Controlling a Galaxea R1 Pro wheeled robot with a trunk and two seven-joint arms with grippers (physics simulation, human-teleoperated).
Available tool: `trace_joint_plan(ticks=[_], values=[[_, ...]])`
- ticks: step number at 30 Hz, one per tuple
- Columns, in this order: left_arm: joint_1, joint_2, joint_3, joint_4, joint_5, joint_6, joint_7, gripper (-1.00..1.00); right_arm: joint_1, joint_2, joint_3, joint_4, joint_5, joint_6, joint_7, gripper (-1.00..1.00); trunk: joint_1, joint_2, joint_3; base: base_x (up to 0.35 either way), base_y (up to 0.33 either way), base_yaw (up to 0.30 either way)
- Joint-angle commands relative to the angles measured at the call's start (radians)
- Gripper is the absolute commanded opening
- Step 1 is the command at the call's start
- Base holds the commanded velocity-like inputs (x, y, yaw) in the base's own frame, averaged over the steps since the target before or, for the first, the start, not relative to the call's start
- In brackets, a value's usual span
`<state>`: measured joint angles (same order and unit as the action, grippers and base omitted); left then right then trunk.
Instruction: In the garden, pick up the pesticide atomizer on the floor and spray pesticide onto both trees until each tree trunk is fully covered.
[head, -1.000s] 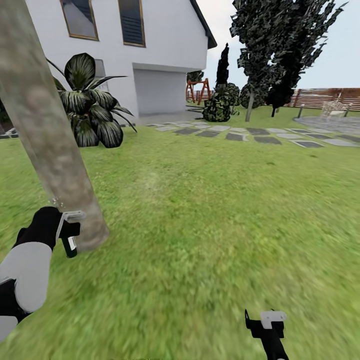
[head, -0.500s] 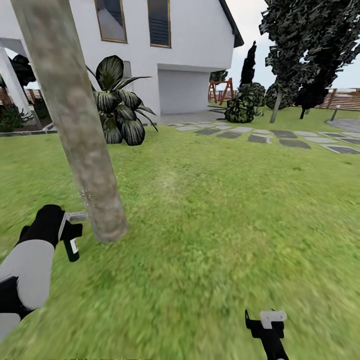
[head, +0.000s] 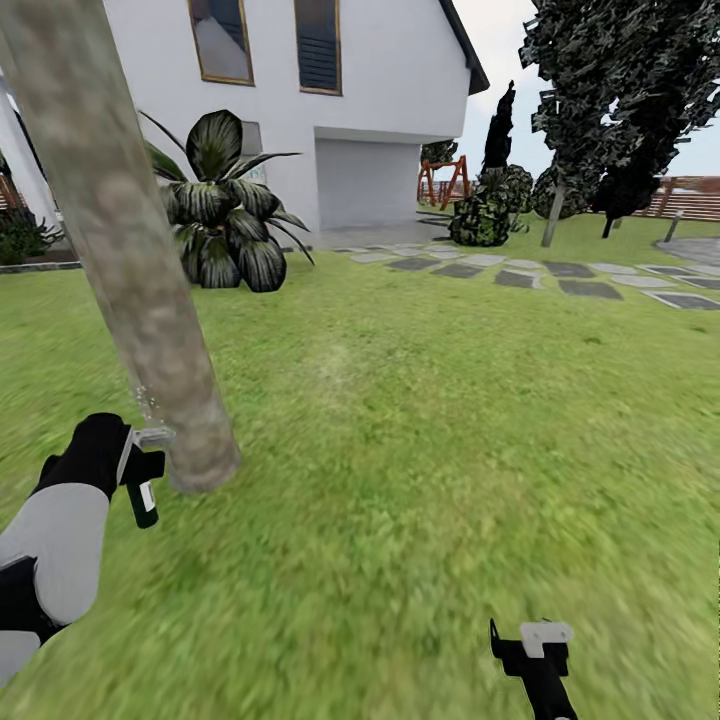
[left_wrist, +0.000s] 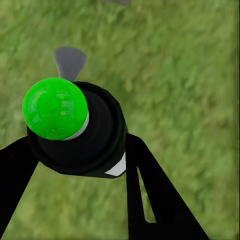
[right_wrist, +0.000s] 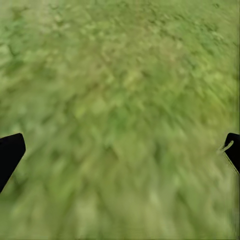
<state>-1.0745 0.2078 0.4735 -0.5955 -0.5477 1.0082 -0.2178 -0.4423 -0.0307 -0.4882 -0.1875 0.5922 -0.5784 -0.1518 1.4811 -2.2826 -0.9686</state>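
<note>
My left gripper (head: 128, 468) is shut on the pesticide atomizer (head: 143, 497), a dark bottle with a bright green round top. Its nozzle sits a short way from the base of a thick mottled grey-brown tree trunk (head: 130, 260) at the left, and fine spray specks hang beside the bark. In the left wrist view the atomizer (left_wrist: 85, 135) is clamped between the black fingers (left_wrist: 150, 190) over grass. My right gripper (head: 535, 640) hangs low at the right, open, its fingertips wide apart over bare lawn (right_wrist: 120, 150). Another tree with a dark crown and a slim grey trunk (head: 551, 215) stands far off at the right.
A large dark-leaved plant (head: 225, 215) grows behind the near trunk, in front of a white house (head: 360, 120). Grey stepping stones (head: 520, 275) cross the lawn at the back right. Dark shrubs (head: 485, 215) and a brown slatted fence (head: 690, 198) lie beyond.
The camera has swung, so the house and plant sit further right than a second ago, and the trunk has since shifted left. Both arms hold the same pose. Spray specks still hang by the trunk.
</note>
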Motion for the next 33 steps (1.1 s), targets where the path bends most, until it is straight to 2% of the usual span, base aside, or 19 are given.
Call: trace_joint_plan(ticks=[1, 12, 20, 24, 29, 33], values=[[-0.001, -0.001, 0.005, -0.001, -0.011, 0.003, -0.009, -1.0, -0.001, 0.0, -0.004, 0.002, 0.011, -0.003, -0.006, 1.0, 0.0, 0.0, -0.001, 0.151, -0.234, 0.0], [-0.001, 0.001, 0.004, -0.001, -0.011, 0.003, -0.009, -1.0, -0.001, 0.0, -0.004, 0.002, 0.011, -0.003, -0.006, 1.0, 0.0, 0.0, -0.001, 0.169, -0.234, 0.02], [0.001, 0.001, 0.008, 0.004, -0.009, 0.001, -0.009, -1.0, -0.001, 0.0, -0.004, 0.002, 0.011, -0.003, -0.006, 1.0, 0.0, 0.0, -0.001, 0.189, -0.231, 0.253], [0.016, 0.012, 0.008, 0.005, -0.01, 0.0, -0.012, -1.0, -0.001, 0.001, -0.004, 0.002, 0.011, -0.003, -0.006, 1.0, 0.0, 0.0, -0.001, 0.229, -0.198, 0.277], [0.042, 0.001, 0.008, 0.005, -0.005, -0.017, -0.01, -1.0, -0.001, 0.001, -0.004, 0.002, 0.011, -0.003, -0.006, 1.0, 0.0, 0.0, -0.001, 0.238, -0.19, 0.277], [0.043, -0.022, 0.008, 0.005, -0.005, -0.02, -0.009, -1.0, -0.001, 0.002, -0.004, 0.002, 0.011, -0.003, -0.006, 1.0, 0.0, 0.0, -0.001, 0.24, -0.188, 0.249]])
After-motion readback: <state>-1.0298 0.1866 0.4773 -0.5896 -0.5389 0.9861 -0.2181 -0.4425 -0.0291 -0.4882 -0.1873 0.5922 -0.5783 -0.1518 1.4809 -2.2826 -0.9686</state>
